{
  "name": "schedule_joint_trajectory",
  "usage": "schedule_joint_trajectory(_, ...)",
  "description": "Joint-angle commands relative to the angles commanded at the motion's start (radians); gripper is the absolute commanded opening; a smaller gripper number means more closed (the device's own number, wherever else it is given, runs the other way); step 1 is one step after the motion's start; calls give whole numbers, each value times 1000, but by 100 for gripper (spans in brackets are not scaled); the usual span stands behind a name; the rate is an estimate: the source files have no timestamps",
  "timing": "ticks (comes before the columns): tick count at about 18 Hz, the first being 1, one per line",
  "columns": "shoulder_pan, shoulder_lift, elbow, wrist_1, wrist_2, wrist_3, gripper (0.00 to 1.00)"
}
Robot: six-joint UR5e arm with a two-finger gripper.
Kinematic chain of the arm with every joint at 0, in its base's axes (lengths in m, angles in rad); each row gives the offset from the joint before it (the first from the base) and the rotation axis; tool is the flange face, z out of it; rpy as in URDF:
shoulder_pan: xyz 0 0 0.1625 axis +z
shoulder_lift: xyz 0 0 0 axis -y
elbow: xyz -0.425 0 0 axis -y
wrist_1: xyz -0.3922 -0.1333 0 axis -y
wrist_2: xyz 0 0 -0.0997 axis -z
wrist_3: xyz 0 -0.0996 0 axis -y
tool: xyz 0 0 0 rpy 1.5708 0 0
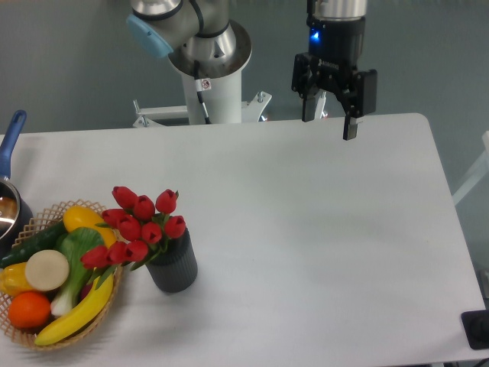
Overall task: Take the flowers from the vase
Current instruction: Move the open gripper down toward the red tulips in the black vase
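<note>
White desk (306, 229). Gripper (330, 126) hangs over far edge, fingers (351, 126) spread, empty, well apart from flowers. Basket (46, 336) of fruit near left corner touches flowers (137, 225), which lean left from vase (174, 266) just beside it. Pot (9, 206) at left edge.

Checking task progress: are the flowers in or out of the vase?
In: the flowers stand in the upright vase.

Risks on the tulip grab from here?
1. The flowers lean over the woven basket, so the open gripper may clip its rim or the produce.
2. The vase looks light; tight stems could lift or tip it.
3. Pinching the blooms may crush them.
</note>
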Motion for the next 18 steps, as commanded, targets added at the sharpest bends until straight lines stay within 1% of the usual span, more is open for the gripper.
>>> schedule_joint_trajectory(5, -3, 0, -2, 3, -38, -83, 100)
schedule_joint_trajectory(7, -9, 5, -20, 5, -61, -100, 100)
schedule_joint_trajectory(8, -12, 15, -37, 17, -71, -133, 100)
schedule_joint_trajectory(11, -12, 26, -95, 122, -101, -233, 100)
schedule_joint_trajectory(12, -12, 29, -107, 135, -110, -270, 100)
schedule_joint_trajectory(14, -12, 29, -118, 137, -149, -330, 100)
schedule_joint_trajectory(16, -12, 20, -132, 137, -213, -399, 100)
schedule_joint_trajectory(18, -12, 18, -141, 138, -258, -430, 100)
